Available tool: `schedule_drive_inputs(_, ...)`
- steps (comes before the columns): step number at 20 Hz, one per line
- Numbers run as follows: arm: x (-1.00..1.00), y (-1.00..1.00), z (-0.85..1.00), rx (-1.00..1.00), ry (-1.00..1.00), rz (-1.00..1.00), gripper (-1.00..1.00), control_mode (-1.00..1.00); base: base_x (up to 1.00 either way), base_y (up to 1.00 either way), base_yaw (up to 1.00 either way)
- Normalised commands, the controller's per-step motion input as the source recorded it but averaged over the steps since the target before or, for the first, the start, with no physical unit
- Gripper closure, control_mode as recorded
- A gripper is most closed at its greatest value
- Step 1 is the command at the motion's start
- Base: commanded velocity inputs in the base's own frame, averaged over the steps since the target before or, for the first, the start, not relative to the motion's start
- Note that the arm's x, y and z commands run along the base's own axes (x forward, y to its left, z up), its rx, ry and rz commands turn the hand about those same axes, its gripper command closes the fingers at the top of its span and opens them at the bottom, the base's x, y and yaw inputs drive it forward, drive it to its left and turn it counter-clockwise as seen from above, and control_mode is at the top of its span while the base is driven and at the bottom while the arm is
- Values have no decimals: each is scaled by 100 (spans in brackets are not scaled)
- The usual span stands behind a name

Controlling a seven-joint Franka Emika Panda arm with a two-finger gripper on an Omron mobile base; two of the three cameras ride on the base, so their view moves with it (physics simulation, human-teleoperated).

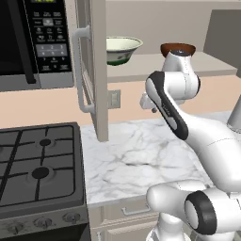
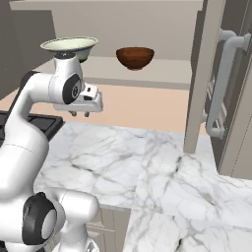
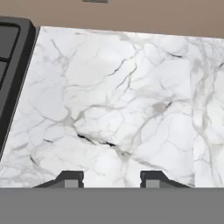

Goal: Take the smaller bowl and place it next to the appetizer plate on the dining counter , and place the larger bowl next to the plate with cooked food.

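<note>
The gripper [image 2: 79, 113] hangs over the marble counter [image 3: 118, 100], jaws partly apart and holding nothing. Both bowls sit above it on the open cabinet's shelf [image 2: 147, 74] (brown bowl [image 2: 135, 57] nearer the door, cream bowl [image 2: 70, 46] behind the arm).

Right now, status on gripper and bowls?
Gripper open, empty, above marble counter. Smaller bowl and larger bowl on cabinet shelf. Open cabinet door alongside.

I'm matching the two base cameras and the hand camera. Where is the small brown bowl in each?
Left base view: the smaller bowl on the cabinet shelf, upper right, behind the arm.
Right base view: upper centre, same shelf.
Hand view: marble counter instead.
Shared landmark: the larger bowl beside it.
</note>
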Motion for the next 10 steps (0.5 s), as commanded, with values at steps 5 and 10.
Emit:
schedule_drive_inputs(5, -3, 1, 1, 0, -8, 0, -100, -100, 0, 0, 0)
schedule_drive_inputs(10, -11, 1, 22, 0, -23, -2, -100, -100, 0, 0, 0)
